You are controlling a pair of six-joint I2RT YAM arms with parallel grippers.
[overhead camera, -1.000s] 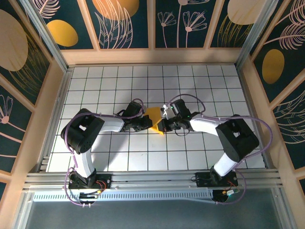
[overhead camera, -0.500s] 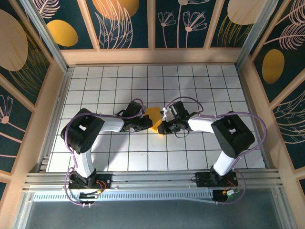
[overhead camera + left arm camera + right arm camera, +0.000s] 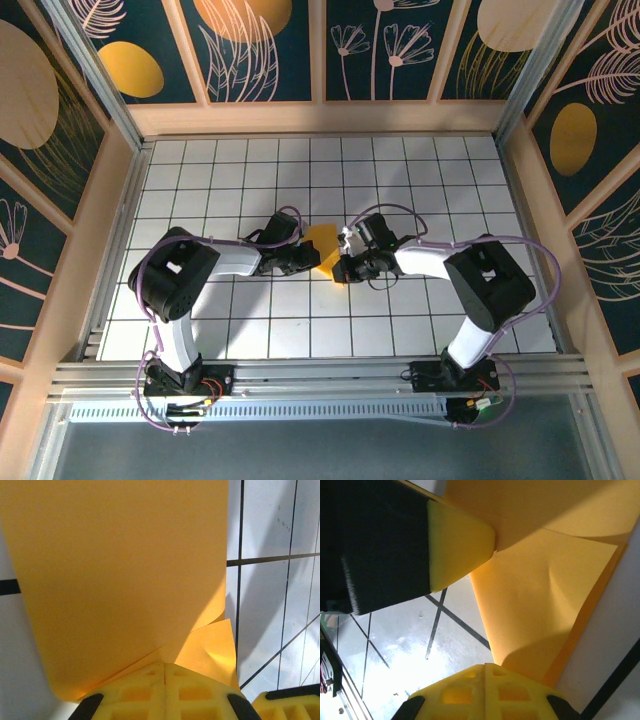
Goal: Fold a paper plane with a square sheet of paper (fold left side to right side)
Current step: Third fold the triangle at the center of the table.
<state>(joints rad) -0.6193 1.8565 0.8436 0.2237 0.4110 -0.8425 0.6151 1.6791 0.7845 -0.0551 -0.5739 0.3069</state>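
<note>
Item: thin yellow-orange sheet of paper (image 3: 322, 244), partly folded, at the middle of the white gridded counter (image 3: 420, 170).
Left claw (image 3: 306, 262): fully closed, pinching the sheet's left side.
Right claw (image 3: 341, 266): fully closed, its tips at the edge of the folded flap.

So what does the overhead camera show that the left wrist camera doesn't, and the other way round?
Overhead: the left gripper and right gripper meeting at the square sheet of paper mid-table, plus the patterned walls.
Left wrist: close up, the sheet curling up over a lower layer, pinched at the shut yellow pads.
Both: the sheet and the gridded table.
</note>
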